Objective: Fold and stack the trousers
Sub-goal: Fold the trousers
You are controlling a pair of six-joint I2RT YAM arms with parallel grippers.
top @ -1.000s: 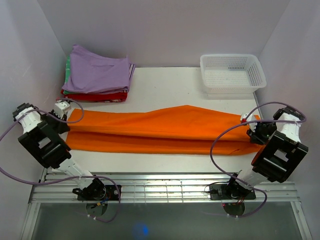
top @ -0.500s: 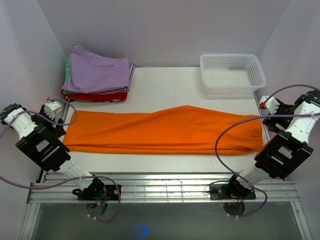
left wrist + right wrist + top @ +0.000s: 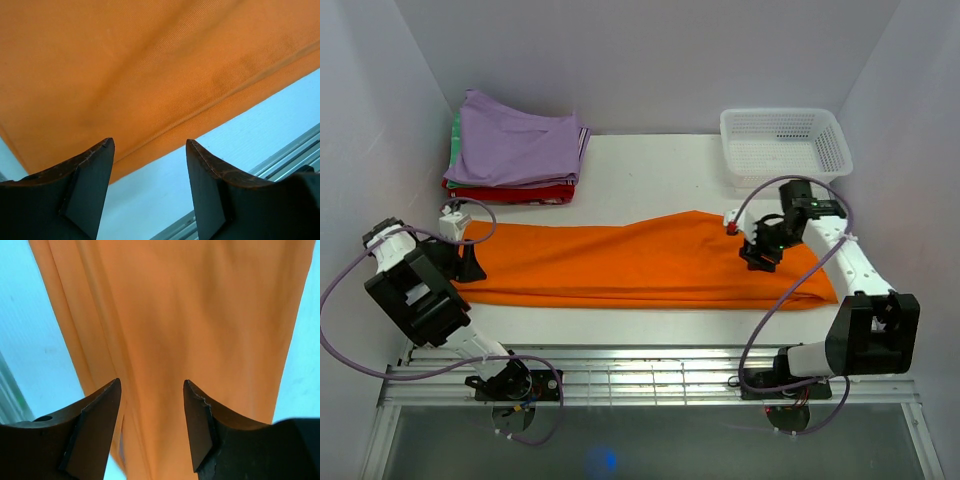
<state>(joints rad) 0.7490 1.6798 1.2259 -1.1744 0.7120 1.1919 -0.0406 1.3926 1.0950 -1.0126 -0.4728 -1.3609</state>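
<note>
1. While the trousers (image 3: 620,262) are lying flat lengthwise across the bench (image 3: 660,165), the left end effector (image 3: 149,147) is hanging over their left end, its 2 fingers parted and gripping nothing.
2. The right end effector (image 3: 151,387) is hanging over their right part, its fingers likewise parted and gripping nothing.

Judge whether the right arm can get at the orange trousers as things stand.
Probably yes: the right gripper hangs open directly over the trousers, with nothing between it and the cloth.
</note>
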